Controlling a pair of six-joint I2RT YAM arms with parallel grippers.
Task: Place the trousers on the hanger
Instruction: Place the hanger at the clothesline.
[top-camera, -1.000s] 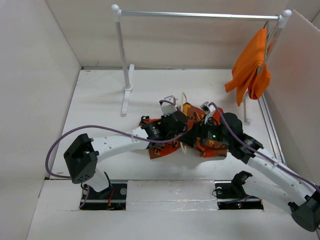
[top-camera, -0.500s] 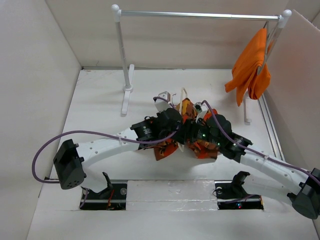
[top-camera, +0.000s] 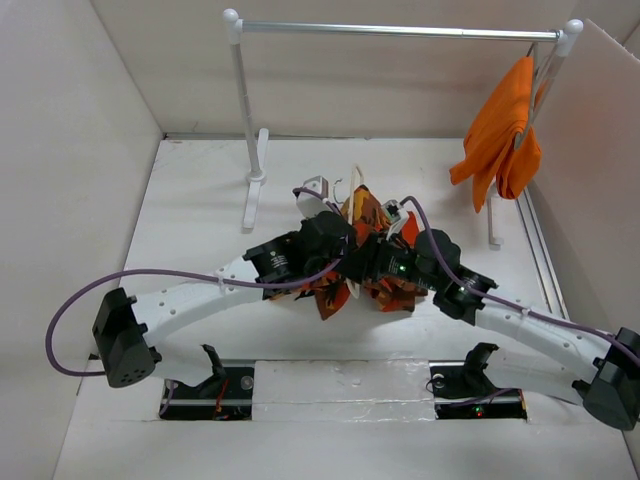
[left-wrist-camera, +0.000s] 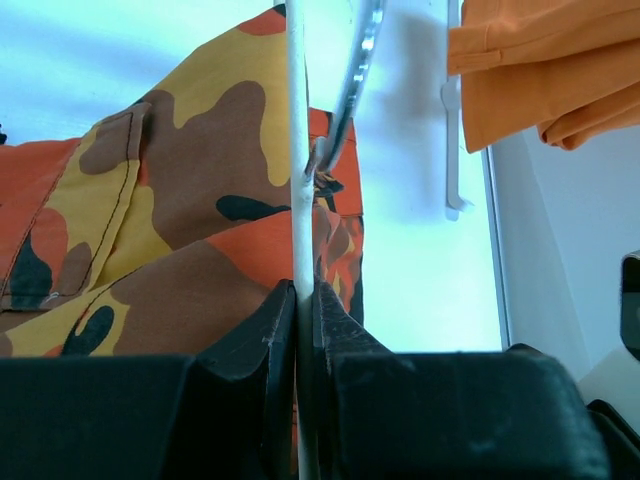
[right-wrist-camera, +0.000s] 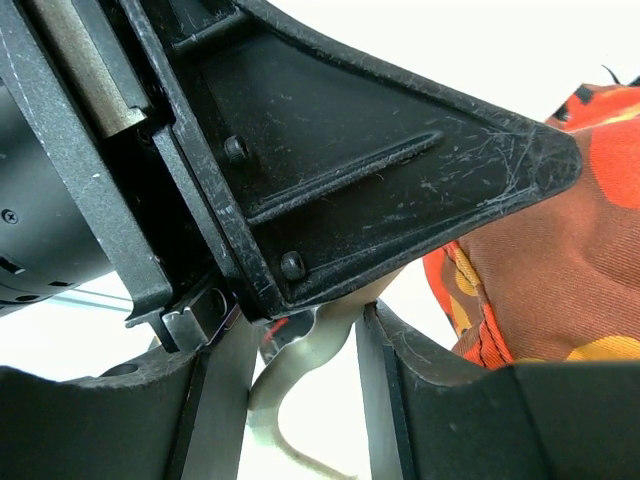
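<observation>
Left claw (left-wrist-camera: 305, 292) clamps the hanger (left-wrist-camera: 296, 150), its bar running straight ahead, trousers (left-wrist-camera: 180, 210) behind; right claw (right-wrist-camera: 305, 322), part-open, grips the hanger too.

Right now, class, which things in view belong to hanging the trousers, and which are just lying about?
Belongs to the job:
- camouflage-print cloth trousers in orange, yellow and brown
- thin cream-white clothes hanger

Just there:
- plain bright orange garment, draped at the right end of the rail
- long silver rail on white posts

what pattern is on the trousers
The trousers are camouflage: orange, yellow and brown; clearest in the left wrist view.
</observation>
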